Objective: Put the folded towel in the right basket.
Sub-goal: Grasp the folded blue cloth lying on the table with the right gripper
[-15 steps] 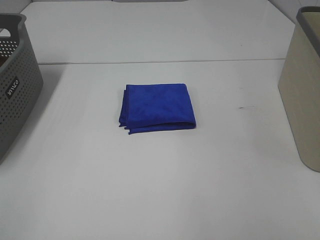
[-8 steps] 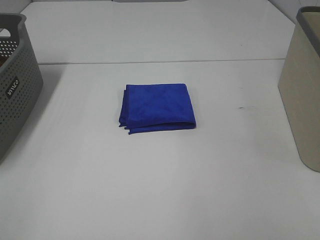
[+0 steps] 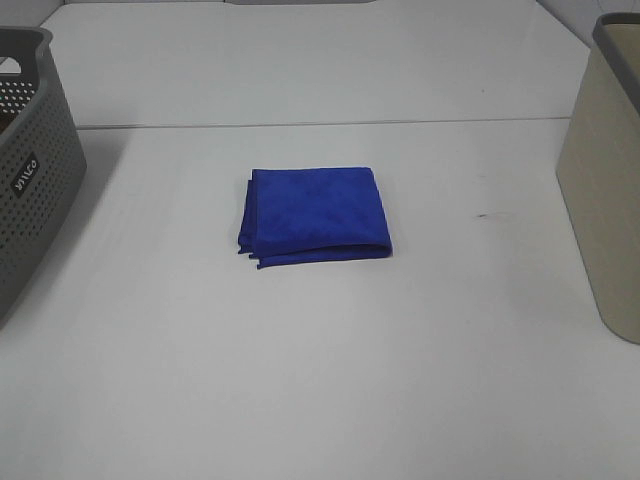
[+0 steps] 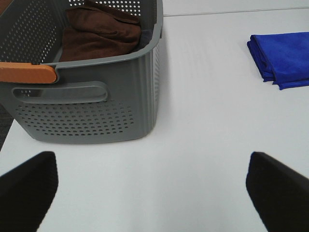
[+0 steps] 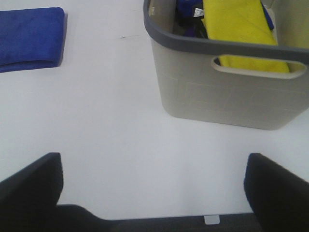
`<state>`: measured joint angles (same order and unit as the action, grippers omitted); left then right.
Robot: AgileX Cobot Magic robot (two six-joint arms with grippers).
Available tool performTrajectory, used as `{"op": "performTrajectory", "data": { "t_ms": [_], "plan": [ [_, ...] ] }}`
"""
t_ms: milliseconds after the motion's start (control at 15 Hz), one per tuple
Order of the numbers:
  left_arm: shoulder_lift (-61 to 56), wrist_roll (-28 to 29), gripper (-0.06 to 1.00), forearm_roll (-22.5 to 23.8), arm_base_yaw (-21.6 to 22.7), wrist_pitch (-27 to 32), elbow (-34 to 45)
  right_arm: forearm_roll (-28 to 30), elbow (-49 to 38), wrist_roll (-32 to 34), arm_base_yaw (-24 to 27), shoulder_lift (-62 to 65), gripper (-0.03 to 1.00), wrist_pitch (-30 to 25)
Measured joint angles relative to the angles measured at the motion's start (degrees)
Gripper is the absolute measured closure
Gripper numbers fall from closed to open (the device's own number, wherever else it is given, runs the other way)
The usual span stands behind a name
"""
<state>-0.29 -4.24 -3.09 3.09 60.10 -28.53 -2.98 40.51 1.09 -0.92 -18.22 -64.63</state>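
A folded blue towel [image 3: 315, 214] lies flat in the middle of the white table. It also shows in the left wrist view [image 4: 284, 57] and the right wrist view [image 5: 30, 37]. The right basket [image 3: 607, 180] is beige with a grey rim and stands at the table's right edge; the right wrist view shows it [image 5: 227, 92] holding a yellow cloth [image 5: 239, 26] and dark items. Neither gripper appears in the high view. My left gripper [image 4: 152, 186] is open, near the table's front left. My right gripper [image 5: 154, 186] is open, near the front right, in front of the beige basket.
A grey perforated basket [image 3: 30, 170] stands at the left edge; the left wrist view shows it [image 4: 91, 104] holding a brown cloth [image 4: 101, 34], with an orange handle [image 4: 26, 72]. A table seam [image 3: 320, 124] runs across behind the towel.
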Motion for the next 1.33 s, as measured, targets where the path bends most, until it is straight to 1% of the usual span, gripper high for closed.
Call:
{"op": "performTrajectory", "data": {
  "t_ms": [133, 267, 400, 667, 733, 800, 867, 933, 1067, 1333],
  "plan": [
    [0.0, 0.0, -0.04, 0.0, 0.0, 0.0, 0.0, -2.8, 11.0, 0.0, 0.0, -15.0, 0.00, -0.9],
    [0.0, 0.0, -0.04, 0.0, 0.0, 0.0, 0.0, -6.4, 20.0, 0.0, 0.0, -25.4, 0.00, -1.0],
    [0.0, 0.0, -0.04, 0.0, 0.0, 0.0, 0.0, -10.5, 25.2, 0.0, 0.0, -33.7, 0.00, -0.5],
    [0.0, 0.0, -0.04, 0.0, 0.0, 0.0, 0.0, -20.2, 36.7, -6.0, -0.6, -53.7, 0.01, 2.5],
    [0.0, 0.0, -0.04, 0.0, 0.0, 0.0, 0.0, -21.0, 39.8, -6.5, -2.3, -59.1, 0.02, 3.4],
    [0.0, 0.0, -0.04, 0.0, 0.0, 0.0, 0.0, -21.3, 42.5, -6.5, -5.1, -65.0, 0.03, 4.5],
    [0.0, 0.0, -0.04, 0.0, 0.0, 0.0, 0.0, -21.5, 43.4, -6.5, -6.6, -67.4, 0.03, 5.3],
    [0.0, 0.0, -0.04, 0.0, 0.0, 0.0, 0.0, -23.0, 47.7, -6.5, -10.7, -79.2, 0.03, 7.9],
    [0.0, 0.0, -0.04, 0.0, 0.0, 0.0, 0.0, -26.2, 51.8, -6.6, -11.2, -89.0, 0.03, 8.4],
    [0.0, 0.0, -0.04, 0.0, 0.0, 0.0, 0.0, -27.9, 61.0, -7.6, -11.2, -105.8, 0.04, 7.8]
  ]
}}
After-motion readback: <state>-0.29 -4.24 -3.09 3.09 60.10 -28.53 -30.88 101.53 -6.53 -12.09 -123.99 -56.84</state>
